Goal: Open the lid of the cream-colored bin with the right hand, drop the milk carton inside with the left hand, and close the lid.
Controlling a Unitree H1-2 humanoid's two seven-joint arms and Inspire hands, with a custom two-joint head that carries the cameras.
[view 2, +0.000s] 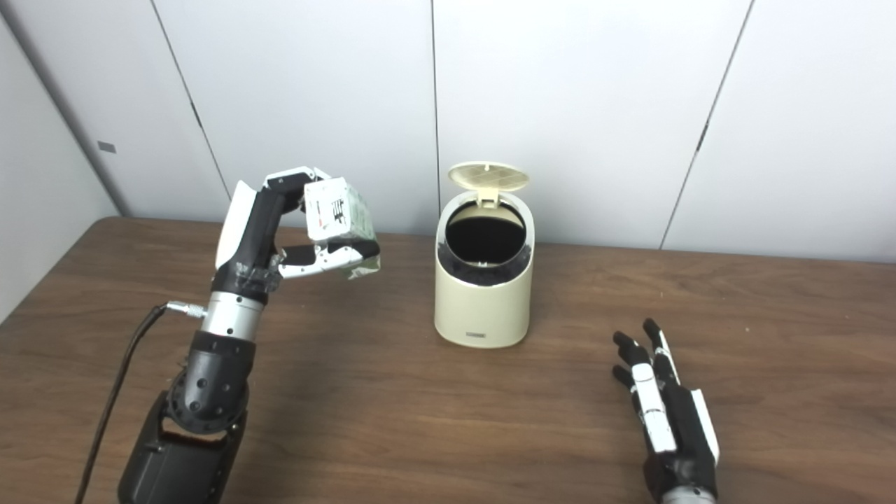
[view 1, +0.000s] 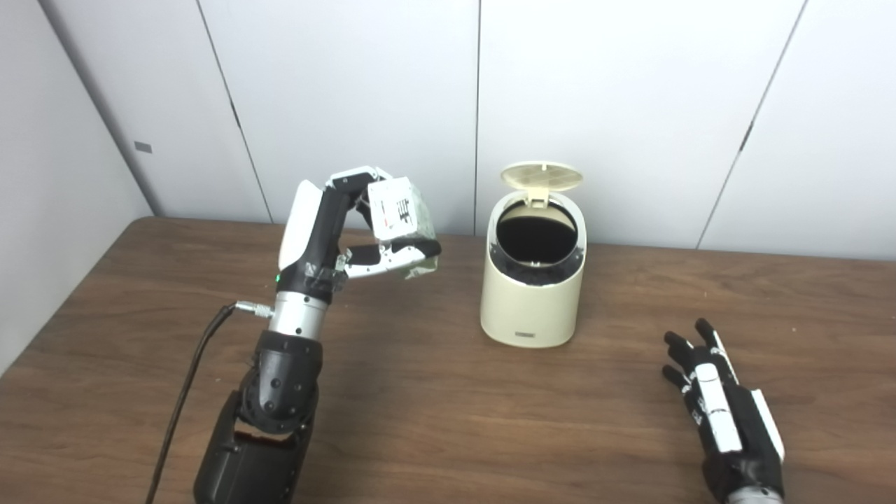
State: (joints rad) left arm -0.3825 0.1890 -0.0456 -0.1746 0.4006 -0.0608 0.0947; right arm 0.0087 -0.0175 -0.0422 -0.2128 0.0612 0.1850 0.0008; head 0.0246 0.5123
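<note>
A: Where do we stand with the milk carton (view 1: pixel 402 213)?

B: Our left hand (view 1: pixel 371 231) has it pinched, fingers over the top and thumb beneath, raised off the bench (view 1: pixel 420 420) at nine o'clock from the cream-colored bin (view 1: pixel 532 294), whose lid (view 1: pixel 542 176) stands up.

A: How will it handle?

B: We judge it light and crushable; grip the flat sides gently. Our right hand (view 1: pixel 721 413) rests spread and empty at five o'clock.
</note>
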